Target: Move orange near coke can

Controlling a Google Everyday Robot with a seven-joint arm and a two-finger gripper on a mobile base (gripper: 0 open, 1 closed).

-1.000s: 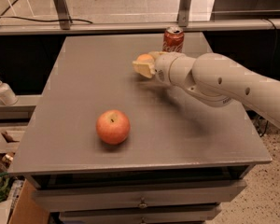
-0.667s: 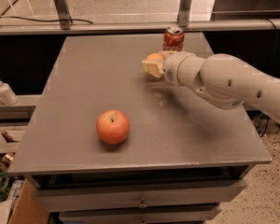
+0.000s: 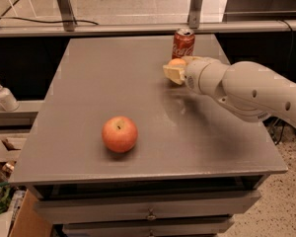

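Observation:
The coke can (image 3: pixel 183 43) is red with white script and stands upright near the far right of the grey table (image 3: pixel 113 93). The orange (image 3: pixel 177 63) is small and yellow-orange, held in my gripper (image 3: pixel 176 69), just in front of and slightly left of the can. The gripper's cream fingers are shut around the orange, which shows only partly above them. My white arm (image 3: pixel 246 90) reaches in from the right.
A larger red-and-yellow apple (image 3: pixel 120 134) sits near the table's front centre. A white pump bottle (image 3: pixel 3 96) stands on a lower ledge at the left. A metal rail and posts (image 3: pixel 138 28) run behind the table. Drawers are below the front edge.
My gripper has carried the orange to the right, closer to the coke can. The apple and the can have not moved.

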